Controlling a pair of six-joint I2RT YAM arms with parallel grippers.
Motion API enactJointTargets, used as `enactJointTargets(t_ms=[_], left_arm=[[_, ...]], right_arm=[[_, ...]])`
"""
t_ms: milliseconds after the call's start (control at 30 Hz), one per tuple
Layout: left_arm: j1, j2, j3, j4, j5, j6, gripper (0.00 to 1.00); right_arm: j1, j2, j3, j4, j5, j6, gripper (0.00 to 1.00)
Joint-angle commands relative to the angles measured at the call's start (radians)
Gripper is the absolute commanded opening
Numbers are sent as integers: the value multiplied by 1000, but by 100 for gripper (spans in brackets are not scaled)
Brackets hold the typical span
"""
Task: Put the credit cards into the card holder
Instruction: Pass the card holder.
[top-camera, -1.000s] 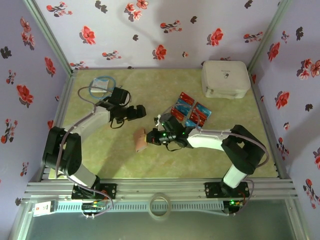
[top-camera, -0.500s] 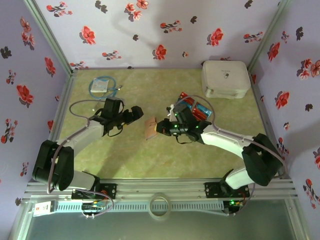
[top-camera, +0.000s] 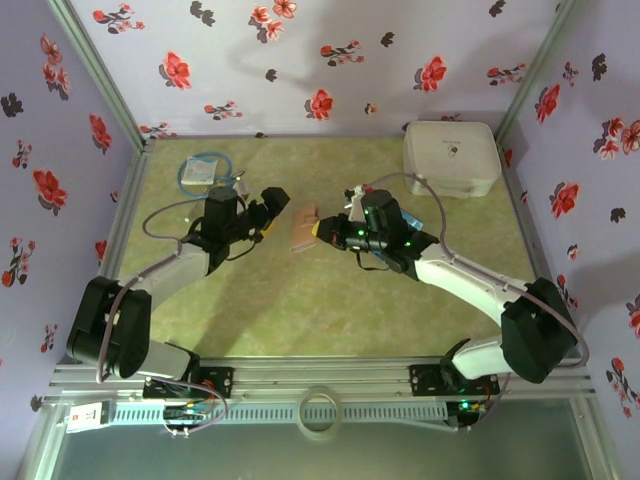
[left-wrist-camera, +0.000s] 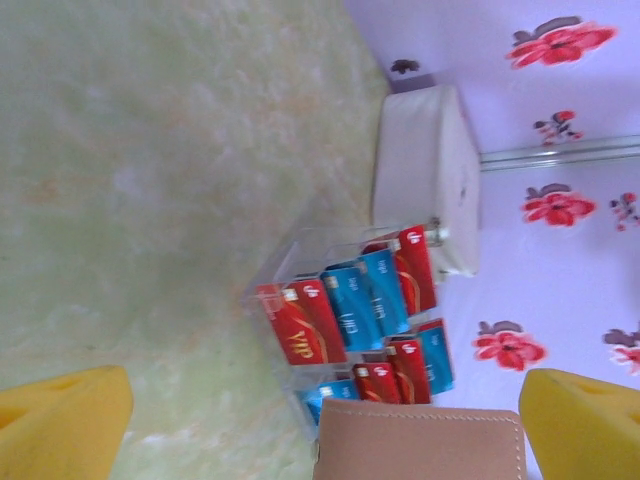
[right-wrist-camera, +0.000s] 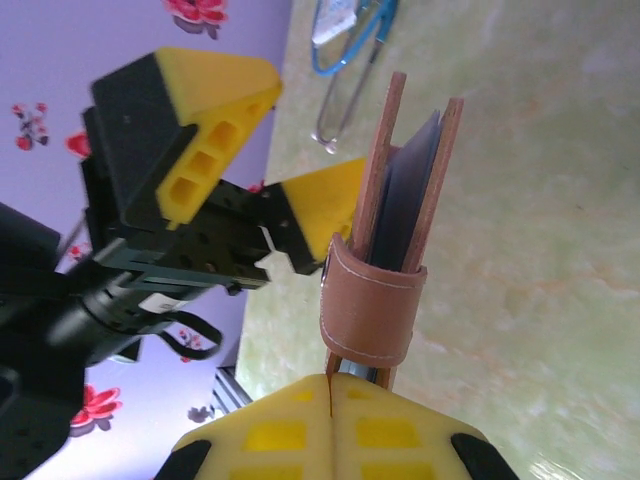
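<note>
I count one holder (top-camera: 303, 228), and my right gripper (top-camera: 322, 230) has it, off the table (top-camera: 300, 320) near the middle, just left of the tray. On the right wrist camera that gripper (right-wrist-camera: 335, 400) is clamped tight on the holder's (right-wrist-camera: 372, 300) folded strap end. Its two tan flaps stand up and slightly apart, with a grey pocket between them.

My left gripper (top-camera: 270, 205) faces the holder from the other side with its jaws spread wide and nothing in them. On its own camera the two yellow pads (left-wrist-camera: 60, 425) sit at the bottom corners, and the holder's edge (left-wrist-camera: 420, 445) lies between them, clear of both. From the right wrist I see both left fingers (right-wrist-camera: 215, 100). The nearer one is right against the holder's left flap, but I can't tell whether it touches.

The cards (left-wrist-camera: 350, 310) are all in the one clear tray (left-wrist-camera: 290, 260), none in the holder that I can see. They overlap in two rows. I make out five in the upper row, two red, two blue and one red. The lower row has about four, with blue at the ends and red between, though the overlap keeps me from a firm total.

Also on the table are one white case (top-camera: 452, 158) in the far right corner, just beyond the tray, and one cable packet (top-camera: 205, 170) at the far left, behind the left arm.
</note>
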Motion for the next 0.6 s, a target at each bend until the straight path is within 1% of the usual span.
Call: enactJointTargets(t_ms=[0, 100, 167, 267, 333, 433, 567], left_arm=[[-18, 26, 6, 137, 26, -92, 100], [-31, 44, 2, 222, 25, -143, 99], [-36, 60, -4, 289, 25, -173, 96], [-43, 88, -12, 404, 31, -227, 84], [-44, 108, -17, 474, 42, -261, 71], [-45, 122, -28, 532, 47, -290, 55], [-46, 121, -38, 539, 49, -286, 45]], right_arm=[[-7, -8, 41, 92, -28, 46, 0], [-7, 6, 39, 136, -38, 74, 0], [-7, 13, 34, 159, -42, 86, 0], [-7, 23, 19, 187, -39, 100, 0], [-10, 28, 5, 201, -34, 101, 0], [-18, 34, -16, 214, -27, 104, 0], [-30, 43, -42, 232, -21, 111, 0]])
